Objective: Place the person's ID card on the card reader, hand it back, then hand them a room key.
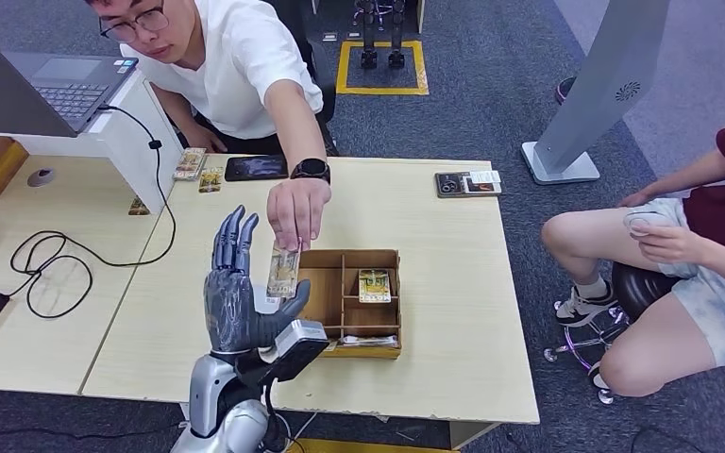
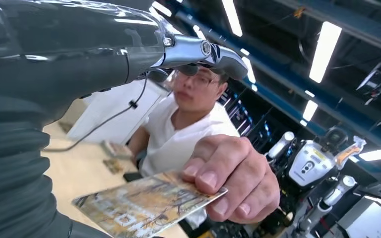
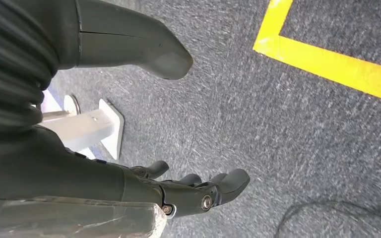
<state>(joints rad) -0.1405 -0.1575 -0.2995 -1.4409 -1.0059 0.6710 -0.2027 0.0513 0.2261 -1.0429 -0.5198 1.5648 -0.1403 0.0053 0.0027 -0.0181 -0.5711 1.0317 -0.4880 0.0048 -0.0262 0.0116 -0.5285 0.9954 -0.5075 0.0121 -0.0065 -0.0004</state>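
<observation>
My left hand point(image 1: 231, 293) is raised above the table's near edge, upright, fingers spread and straight, holding nothing. A person in a white shirt reaches across and pinches the patterned ID card point(image 1: 283, 272) from above with their hand point(image 1: 297, 209). The card hangs right in front of my palm, above my thumb. In the left wrist view the card point(image 2: 144, 203) is gripped by the person's fingers point(image 2: 233, 178) beyond my hand point(image 2: 54, 74). A black flat device point(image 1: 256, 168) lies at the table's far side. My right hand point(image 3: 178, 191) hangs over the carpet, fingers loosely apart, empty.
A wooden compartment box point(image 1: 326, 300) with cards point(image 1: 374, 284) sits just right of my left hand. Loose cards point(image 1: 190, 163) and another small device point(image 1: 467, 183) lie at the far edge. Laptop point(image 1: 66, 87) and cable point(image 1: 57, 269) are left; a seated person point(image 1: 680, 245) is right.
</observation>
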